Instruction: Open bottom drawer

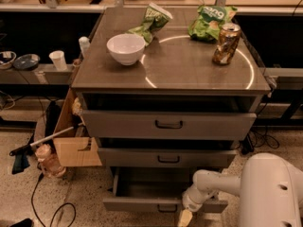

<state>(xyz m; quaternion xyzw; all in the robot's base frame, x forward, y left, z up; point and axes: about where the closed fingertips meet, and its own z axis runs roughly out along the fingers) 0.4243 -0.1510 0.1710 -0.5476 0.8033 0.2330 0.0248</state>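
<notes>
3 drwrs [208, 125] [132, 158] [137, 204], 2 bags [150, 20] [210, 20], 1 grpr [184, 217]

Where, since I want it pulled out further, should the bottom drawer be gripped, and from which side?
Grip the small black handle centred on the bottom drawer front, approaching from the front: it is a horizontal loop facing outward. The gripper sits low, just beside it.

I read this as a lab or workshop: a grey metal drawer cabinet [189, 74] stands on a speckled floor [87, 190]. Loose cables [33, 203] trail at near left, an open cardboard box [71, 148] sits beside the cabinet, and dark workbenches [28, 74] run along the far side. My gripper [185, 217] hangs low at the cabinet's near front.
</notes>
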